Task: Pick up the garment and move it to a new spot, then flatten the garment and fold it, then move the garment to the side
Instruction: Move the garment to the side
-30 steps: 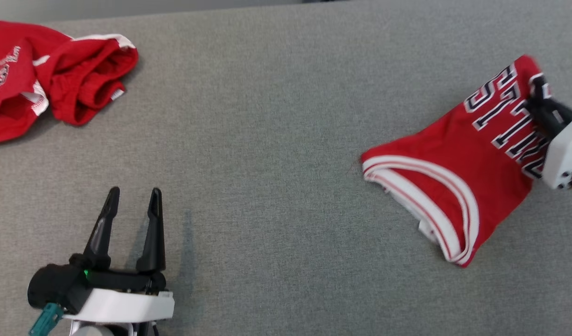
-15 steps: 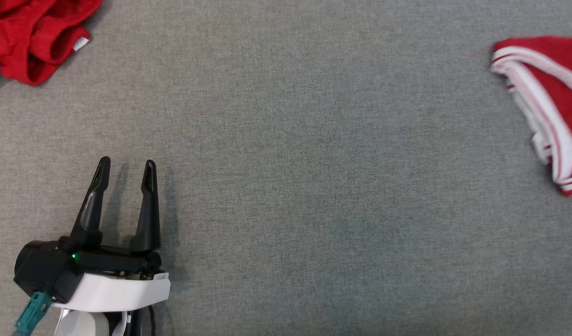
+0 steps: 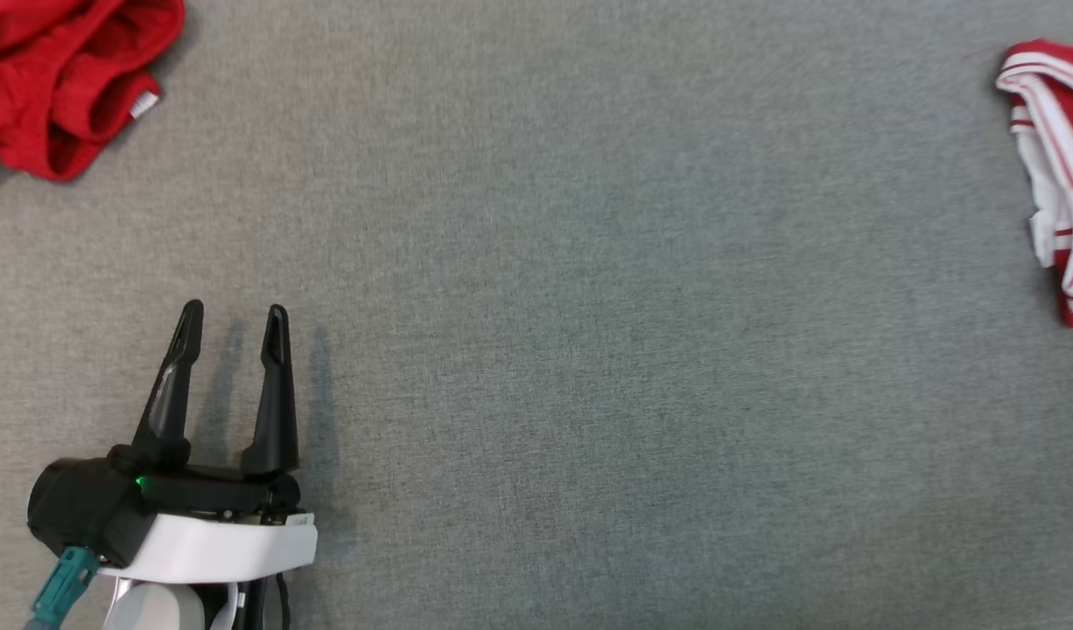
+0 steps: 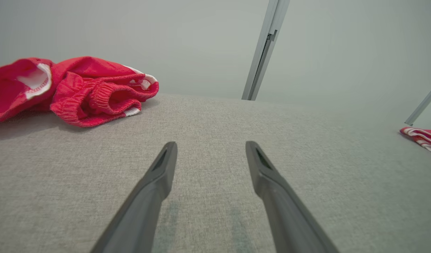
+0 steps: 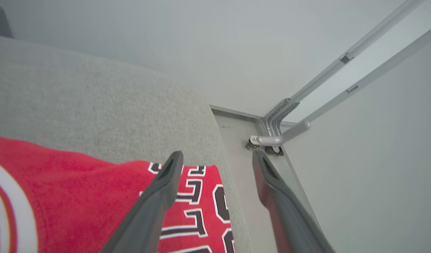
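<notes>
Head view looks down on a big grey table (image 3: pixel 545 262) covered in cloth. The garment (image 3: pixel 1057 157), a red jersey with white stripes on its edge, lies folded at the far right of the table, partly cut off by the side of the picture. A heap of red clothes (image 3: pixel 59 79) sits crumpled in the top left corner, well apart from the garment. A wide stretch of grey table lies between them. The left end effector (image 3: pixel 234 309) is at the bottom left, its two dark fingers spread wide and holding nothing. It points toward the red heap but is not near it. In the left wrist view a grey metal post (image 4: pixel 264 49) stands behind the table. In the right wrist view the right end effector (image 5: pixel 218 154) has its fingers wide apart too, with nothing gripped. One finger hangs over the black and white letters on the garment. I cannot tell if it touches the cloth. The other finger hangs past the table's edge, over a pale strip (image 5: pixel 240 147) beside it. Metal rails (image 5: pixel 289 123) meet in a corner just past that edge, close to that finger's tip.
</notes>
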Available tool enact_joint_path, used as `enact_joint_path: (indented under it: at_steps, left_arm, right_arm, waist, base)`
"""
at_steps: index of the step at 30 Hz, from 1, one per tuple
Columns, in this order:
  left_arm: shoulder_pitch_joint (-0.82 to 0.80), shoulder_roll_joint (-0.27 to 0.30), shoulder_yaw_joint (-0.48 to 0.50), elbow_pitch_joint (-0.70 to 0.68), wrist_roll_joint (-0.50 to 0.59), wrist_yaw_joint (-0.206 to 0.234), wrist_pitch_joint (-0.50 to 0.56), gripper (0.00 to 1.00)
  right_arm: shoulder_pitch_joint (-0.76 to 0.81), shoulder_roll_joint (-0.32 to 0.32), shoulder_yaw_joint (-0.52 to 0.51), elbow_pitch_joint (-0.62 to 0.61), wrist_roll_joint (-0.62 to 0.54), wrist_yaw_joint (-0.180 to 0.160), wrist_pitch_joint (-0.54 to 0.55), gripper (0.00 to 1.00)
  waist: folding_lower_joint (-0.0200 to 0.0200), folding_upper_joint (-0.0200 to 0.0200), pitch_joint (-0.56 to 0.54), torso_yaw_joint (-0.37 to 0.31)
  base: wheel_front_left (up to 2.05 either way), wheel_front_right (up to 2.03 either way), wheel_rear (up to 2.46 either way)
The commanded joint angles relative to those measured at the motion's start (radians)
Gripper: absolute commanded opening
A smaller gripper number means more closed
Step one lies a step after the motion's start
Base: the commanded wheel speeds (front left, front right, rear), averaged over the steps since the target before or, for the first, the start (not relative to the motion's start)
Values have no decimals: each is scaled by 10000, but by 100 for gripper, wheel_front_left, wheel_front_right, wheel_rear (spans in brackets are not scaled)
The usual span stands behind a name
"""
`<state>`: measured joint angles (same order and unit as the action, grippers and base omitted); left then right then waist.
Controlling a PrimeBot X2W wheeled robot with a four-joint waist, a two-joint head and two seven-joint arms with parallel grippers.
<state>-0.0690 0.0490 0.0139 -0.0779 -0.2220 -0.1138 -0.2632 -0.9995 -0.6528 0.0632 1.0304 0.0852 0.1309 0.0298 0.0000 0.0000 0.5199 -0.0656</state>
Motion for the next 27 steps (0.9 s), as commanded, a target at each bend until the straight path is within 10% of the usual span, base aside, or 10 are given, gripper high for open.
enact_joint_path:
  at_steps: [1,16,27]
  left_arm:
    - [100,34,47,51,-37,19,-17,100]
    - [2065,37,313,958,-972,848,-17,100]
    - [2564,39,630,1707,-827,883,-15,100]
  right_arm:
    - [2,256,-246,-273,-213,-2,-528,100]
    - [6558,4054,-699,-7051,-815,-3,-2956,100]
    - [10657,5311,-703,-9313,-929,-2,-2956,100]
  waist:
    - [0,0,-442,-116]
    - [0,0,-4439,-417]
    - [0,0,-5600,-124]
  base:
    - [0,0,0]
    - [0,0,0]
    - [0,0,0]
